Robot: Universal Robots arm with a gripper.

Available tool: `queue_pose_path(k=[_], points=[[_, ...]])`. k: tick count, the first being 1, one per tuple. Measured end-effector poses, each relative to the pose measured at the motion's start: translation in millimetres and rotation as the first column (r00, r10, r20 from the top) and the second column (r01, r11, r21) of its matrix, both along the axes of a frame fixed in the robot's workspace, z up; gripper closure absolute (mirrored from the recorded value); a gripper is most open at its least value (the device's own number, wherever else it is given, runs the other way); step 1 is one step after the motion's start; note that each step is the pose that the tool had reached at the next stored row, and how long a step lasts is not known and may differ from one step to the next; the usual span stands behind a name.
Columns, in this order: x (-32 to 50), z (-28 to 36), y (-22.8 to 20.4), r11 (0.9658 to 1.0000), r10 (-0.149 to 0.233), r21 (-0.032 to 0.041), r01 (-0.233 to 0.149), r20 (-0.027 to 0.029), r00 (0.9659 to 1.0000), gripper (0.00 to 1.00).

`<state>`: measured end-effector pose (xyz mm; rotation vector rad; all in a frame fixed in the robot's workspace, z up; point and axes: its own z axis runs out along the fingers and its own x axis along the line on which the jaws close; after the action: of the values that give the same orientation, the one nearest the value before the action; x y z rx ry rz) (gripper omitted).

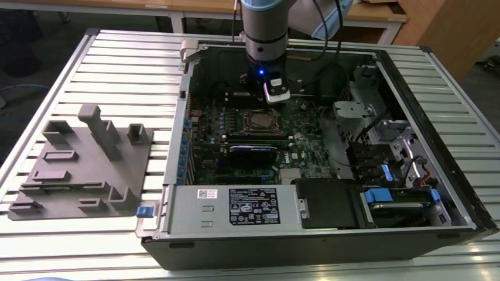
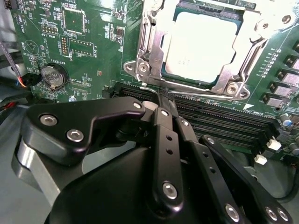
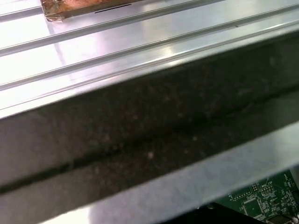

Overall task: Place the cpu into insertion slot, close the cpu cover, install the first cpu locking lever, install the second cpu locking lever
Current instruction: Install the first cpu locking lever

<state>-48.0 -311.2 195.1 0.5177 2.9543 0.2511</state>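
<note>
- Two black fingers of the gripper [image 2: 164, 97] are pressed together with no gap between them. Their tips are right at the thin wire locking lever [image 2: 201, 94]; whether they pinch it or only push on it cannot be told.
- Just beyond the lever, the cpu cover [image 2: 152, 42] lies flat over the cpu [image 2: 201, 42]. The chip's pale metal top shows through the window, seated in the insertion slot [image 1: 262, 122].
- Chip and cover look done, and a lever appears to be the step in hand.
- The wire looks thin and springy. If a tip slid off, it could snap up and leave the cover unclamped.
- The tips sit close to the long black memory slots [image 2: 224, 119] and the green board [image 2: 84, 51], so pushing too deep could scrape them.
- Farther out, in the exterior view, the arm [image 1: 266, 29] stands over the open computer case [image 1: 312, 252] on the slatted table [image 1: 117, 64]. A grey fixture [image 1: 78, 158] lies well apart on the exterior view's left.
</note>
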Motion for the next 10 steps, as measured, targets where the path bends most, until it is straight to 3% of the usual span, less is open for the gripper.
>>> queue_pose_path(k=[3, 10], points=[[0.0, -0.5, 0.0, 1.0000, 0.000, -0.0066, 0.000, 0.0036, 1.0000, 0.89], [0.0, 1.5, -0.1, 1.0000, 0.000, -0.0098, 0.000, 0.0039, 1.0000, 0.89]])
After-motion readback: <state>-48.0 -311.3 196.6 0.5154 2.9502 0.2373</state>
